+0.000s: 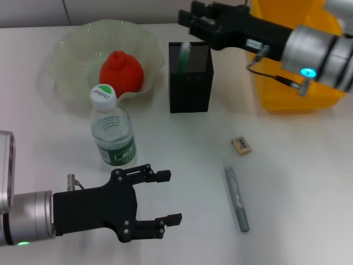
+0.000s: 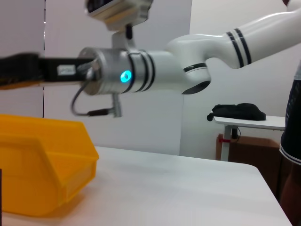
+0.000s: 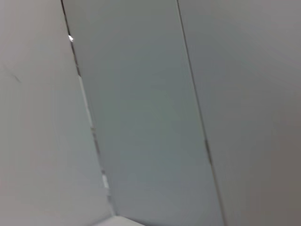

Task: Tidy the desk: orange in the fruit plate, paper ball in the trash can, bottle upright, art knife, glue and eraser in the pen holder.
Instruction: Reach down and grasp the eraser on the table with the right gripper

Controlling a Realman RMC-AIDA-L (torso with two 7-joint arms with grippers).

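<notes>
Closest to me, near the front-left corner of the desk (image 1: 309,182), I see the left gripper (image 1: 165,197) low over the surface with its two fingers spread apart and nothing between them. Just beyond it the bottle (image 1: 113,131) stands upright with its cap on top. Towards the front-right part of the desk the art knife lies flat, and a little farther back the eraser (image 1: 241,145) lies beside it, not touching it.

Behind the bottle is the fruit plate (image 1: 66,58), near the back-left corner, and the orange (image 1: 121,70) already rests inside it. To its right, about in the middle of the back edge, the pen holder (image 1: 190,84) stands, and the glue sticks up from inside it.

At the back-right corner stands the trash can (image 1: 300,91). The right gripper (image 1: 193,19) reaches across in front of it and ends above the pen holder. From my head camera its fingers look close together, but I cannot tell for sure. My left wrist camera shows the right arm above the trash can (image 2: 44,160).
</notes>
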